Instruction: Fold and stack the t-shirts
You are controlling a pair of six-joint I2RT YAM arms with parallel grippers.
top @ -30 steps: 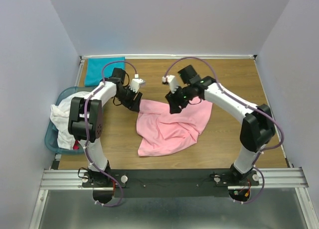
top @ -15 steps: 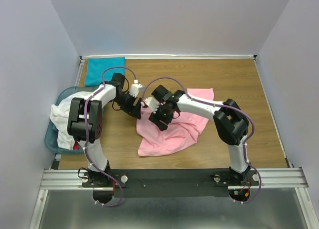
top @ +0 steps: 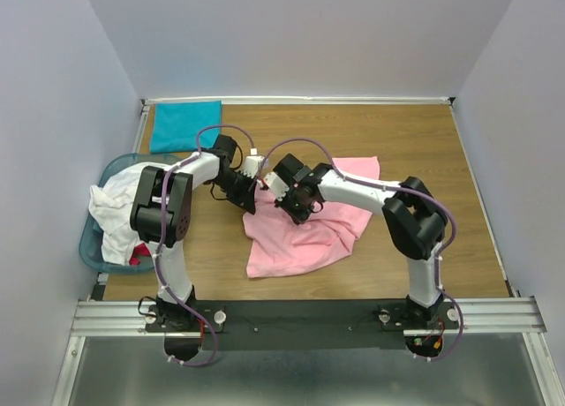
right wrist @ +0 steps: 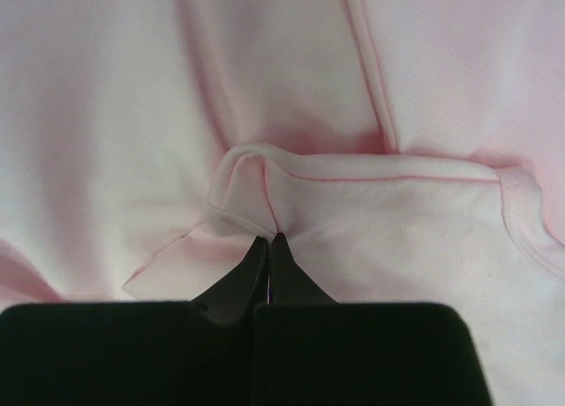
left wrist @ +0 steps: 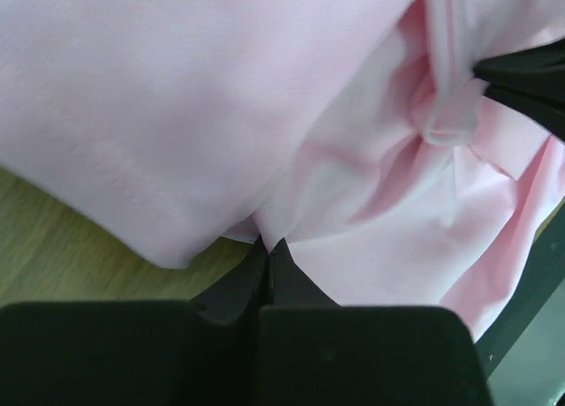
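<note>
A light pink t-shirt (top: 305, 234) lies crumpled in the middle of the wooden table. My left gripper (top: 250, 199) sits at the shirt's left edge, shut on a pinch of pink cloth (left wrist: 353, 203) that tapers into the tips (left wrist: 267, 244). Just to its right, my right gripper (top: 296, 208) is shut on a raised fold near a hemmed edge of the same shirt (right wrist: 265, 172), the tips (right wrist: 269, 239) meeting at the fold. A folded teal t-shirt (top: 184, 126) rests at the far left corner. White t-shirts (top: 113, 210) are heaped in the basket.
A light-blue plastic basket (top: 91, 243) stands at the table's left edge beside the left arm. Something red (top: 134, 259) peeks out under the white cloth. Bare wood (top: 424, 141) shows to the right and behind the pink shirt.
Both grippers have closed on the pink shirt. The right arm came down onto the shirt beside the left gripper, which edged slightly right.
</note>
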